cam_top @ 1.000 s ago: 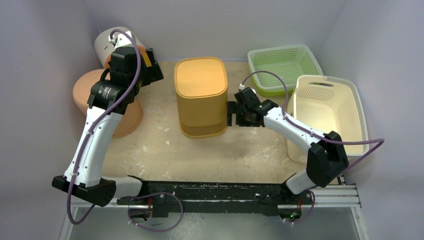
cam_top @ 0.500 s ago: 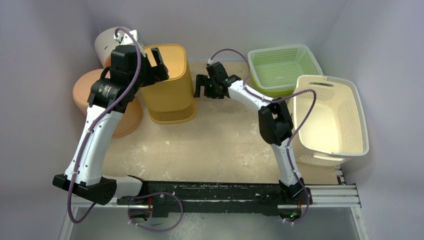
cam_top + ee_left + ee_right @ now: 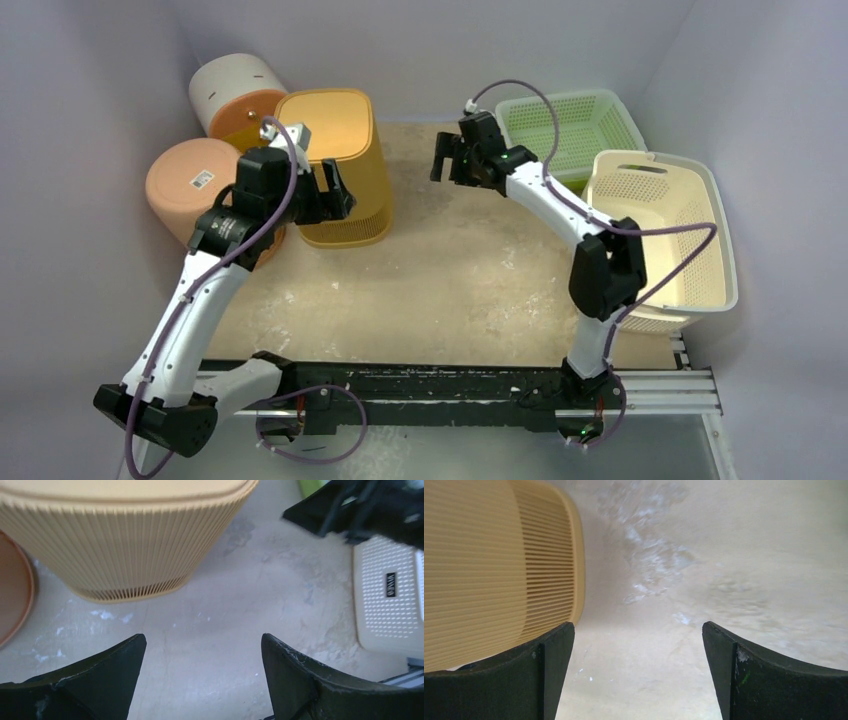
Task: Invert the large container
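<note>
Left tool [image 3: 200, 639]: fingers spread wide with nothing between them. Half a second ago it was at the far top edge of the yellow-orange bin [image 3: 330, 130]; now it is at the bin's near side.
Right tool [image 3: 638, 626]: fingers also spread and empty. It has drawn off to the right and now stands apart from the bin it was just beside.
Yellow-orange bin: solid base up, at the far left. It is where it was half a second ago, left of its middle spot of a second ago.
Large container [image 3: 655, 262]: on the right of the surface [image 3: 450, 270], open side up, unmoved, with neither tool touching it.
Count: one large container, one yellow-orange bin, one green basket [image 3: 560, 120], two round pots [image 3: 190, 175], two tools.
</note>
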`<state>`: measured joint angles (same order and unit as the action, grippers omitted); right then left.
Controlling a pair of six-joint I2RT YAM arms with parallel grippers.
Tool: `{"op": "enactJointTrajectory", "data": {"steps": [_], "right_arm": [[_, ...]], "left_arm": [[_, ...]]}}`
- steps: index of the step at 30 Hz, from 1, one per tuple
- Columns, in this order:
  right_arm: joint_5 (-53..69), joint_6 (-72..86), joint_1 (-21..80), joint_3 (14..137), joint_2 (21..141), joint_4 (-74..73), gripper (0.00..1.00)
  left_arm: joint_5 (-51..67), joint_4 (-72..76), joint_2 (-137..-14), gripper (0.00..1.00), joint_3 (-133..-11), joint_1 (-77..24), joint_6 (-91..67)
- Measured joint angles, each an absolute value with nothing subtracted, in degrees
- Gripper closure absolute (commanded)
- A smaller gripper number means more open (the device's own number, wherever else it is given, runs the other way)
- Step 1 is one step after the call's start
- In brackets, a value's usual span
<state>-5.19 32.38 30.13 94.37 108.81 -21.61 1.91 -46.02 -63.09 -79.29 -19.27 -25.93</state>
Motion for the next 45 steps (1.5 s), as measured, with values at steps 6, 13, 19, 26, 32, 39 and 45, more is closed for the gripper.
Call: {"op": "enactJointTrajectory", "data": {"steps": [6, 13, 19, 26, 32, 39, 45], "right_arm": [[-8.71, 30.35, 27.44, 93.86, 101.32, -24.88, 0.0], [-9.85, 28.14, 22.92, 94.45, 97.36, -28.42, 0.0], [-11.75, 25.85, 19.31, 96.62, 97.19, -31.27, 0.0], [-12.78, 23.97, 17.58, 96.62, 94.39, -33.93, 0.0], [-14.68, 22.26, 16.1, 96.25, 91.53, -34.85, 0.0], [-16.03, 21.17, 14.31, 93.21, 88.66, -35.75, 0.0], [-17.54, 20.25, 12.6, 91.02, 87.33, -37.56, 0.0]], "left_arm": [[-3.66, -39.77, -61.82, 0.17, -65.28, -19.27, -26.41], [-12.91, -23.51, -66.39, 0.17, -52.93, -19.27, -28.95], [-17.28, -9.28, -76.38, 0.15, -54.24, -19.29, -29.39], [-20.49, -4.38, -87.9, 0.13, -62.57, -18.87, -29.34], [-19.92, -3.44, -96.82, 0.09, -71.33, -17.61, -28.8], [-17.72, -4.23, -103.02, 0.07, -78.83, -15.9, -27.44], [-15.62, -7.35, -103.09, 0.07, -80.31, -15.38, -26.74]]}}
